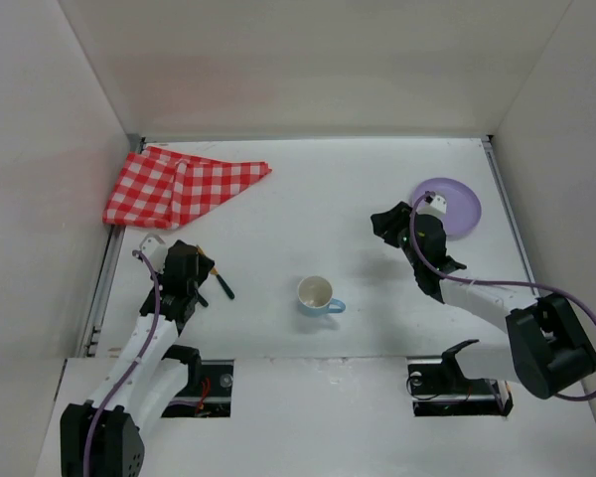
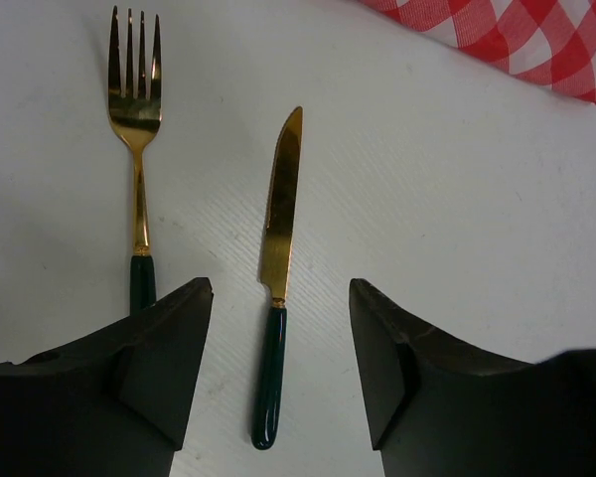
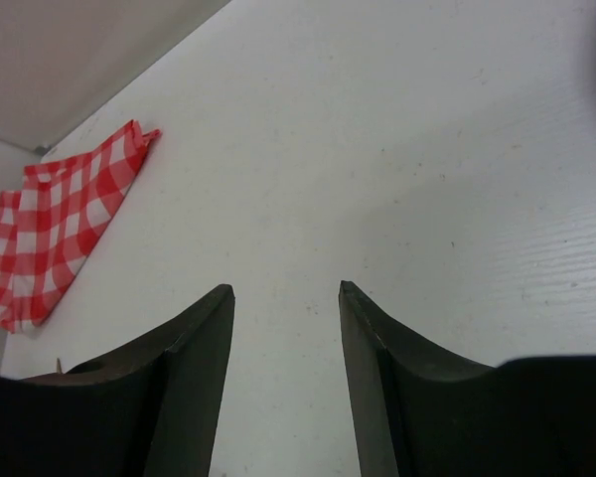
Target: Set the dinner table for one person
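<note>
On the white dinner table (image 1: 308, 199), a gold knife (image 2: 278, 229) with a dark green handle lies beside a matching gold fork (image 2: 134, 129). My left gripper (image 2: 280, 288) is open and hovers over the knife, with the knife handle between its fingers. In the top view the left gripper (image 1: 194, 270) is at the near left, and two dark cutlery handles stick out beside it. My right gripper (image 3: 286, 288) is open and empty above bare table. In the top view it (image 1: 387, 227) is just left of a purple plate (image 1: 452, 207).
A white cup with a blue handle (image 1: 317, 295) stands upright near the front middle. A folded red-and-white checked cloth (image 1: 179, 184) lies at the far left and also shows in both wrist views (image 2: 517, 35) (image 3: 50, 238). White walls enclose the table.
</note>
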`<state>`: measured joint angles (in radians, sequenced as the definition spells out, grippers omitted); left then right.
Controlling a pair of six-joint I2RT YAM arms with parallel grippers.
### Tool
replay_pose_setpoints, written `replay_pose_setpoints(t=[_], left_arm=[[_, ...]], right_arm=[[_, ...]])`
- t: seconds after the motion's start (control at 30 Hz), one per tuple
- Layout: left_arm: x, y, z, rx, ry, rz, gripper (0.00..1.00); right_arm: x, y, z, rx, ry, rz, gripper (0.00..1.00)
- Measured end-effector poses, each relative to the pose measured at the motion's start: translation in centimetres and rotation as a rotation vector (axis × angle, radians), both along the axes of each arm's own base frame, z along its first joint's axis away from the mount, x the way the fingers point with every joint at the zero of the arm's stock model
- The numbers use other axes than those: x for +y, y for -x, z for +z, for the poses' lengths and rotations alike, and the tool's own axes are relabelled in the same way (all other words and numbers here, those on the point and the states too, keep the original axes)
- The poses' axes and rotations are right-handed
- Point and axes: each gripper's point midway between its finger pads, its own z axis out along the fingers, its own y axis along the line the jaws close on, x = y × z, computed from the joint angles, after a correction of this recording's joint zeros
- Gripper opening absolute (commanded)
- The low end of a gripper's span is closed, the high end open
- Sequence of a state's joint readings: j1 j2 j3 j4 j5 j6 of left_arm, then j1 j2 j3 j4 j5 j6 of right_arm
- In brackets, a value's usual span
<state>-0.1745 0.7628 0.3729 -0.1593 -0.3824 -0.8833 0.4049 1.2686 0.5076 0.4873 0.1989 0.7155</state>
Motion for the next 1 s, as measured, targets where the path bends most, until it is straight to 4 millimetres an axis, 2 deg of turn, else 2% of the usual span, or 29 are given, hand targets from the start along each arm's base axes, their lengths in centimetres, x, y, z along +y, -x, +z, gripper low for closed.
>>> replay_pose_setpoints(t=[0.13, 0.3, 0.33, 0.37, 0.43, 0.47, 0.5, 0.6, 0.73, 0.83, 1.0], left_arm=[[0.3, 0.0, 0.0, -0.002, -0.008, 0.010, 0.59], [0.4, -0.6, 0.3, -0.020, -0.008, 0.024, 0.57], [0.5, -0.9, 0.4, -0.030, -0.010, 0.028, 0.57], [0.6, -1.2, 0.5, -0.040, -0.015, 0.036, 0.57], [1.1, -1.9, 0.5, -0.035, -0.037, 0.057, 0.58], [1.4, -2.5, 0.6, -0.024, -0.055, 0.074, 0.58], [1.7, -3.3, 0.8, -0.012, -0.074, 0.086, 0.59], [2.0, -7.0, 1.7, 0.007, -0.110, 0.103, 0.59], [1.1, -13.7, 2.7, 0.011, -0.133, 0.073, 0.57], [0.5, -17.8, 1.9, 0.036, -0.165, 0.040, 0.56], [0.1, -22.1, -1.1, 0.114, -0.211, -0.008, 0.54]], right_arm=[[0.0, 0.0, -0.2, 0.005, 0.002, 0.000, 0.53], [0.0, 0.0, -0.7, 0.016, 0.007, 0.000, 0.53], [0.0, 0.0, -0.7, 0.018, 0.008, 0.000, 0.50], [0.0, 0.0, -0.7, 0.018, 0.007, 0.000, 0.43], [0.0, 0.0, -0.7, 0.016, 0.009, 0.002, 0.21], [0.0, 0.0, -0.7, 0.017, 0.009, 0.002, 0.15], [0.1, 0.0, -0.7, 0.018, 0.006, 0.003, 0.11], [0.3, 0.0, -1.0, 0.027, 0.003, 0.014, 0.11], [0.7, 0.1, -1.3, 0.035, 0.006, 0.024, 0.30], [0.7, 0.2, -1.3, 0.033, 0.009, 0.030, 0.41], [0.8, 0.2, -1.3, 0.033, 0.011, 0.033, 0.43]])
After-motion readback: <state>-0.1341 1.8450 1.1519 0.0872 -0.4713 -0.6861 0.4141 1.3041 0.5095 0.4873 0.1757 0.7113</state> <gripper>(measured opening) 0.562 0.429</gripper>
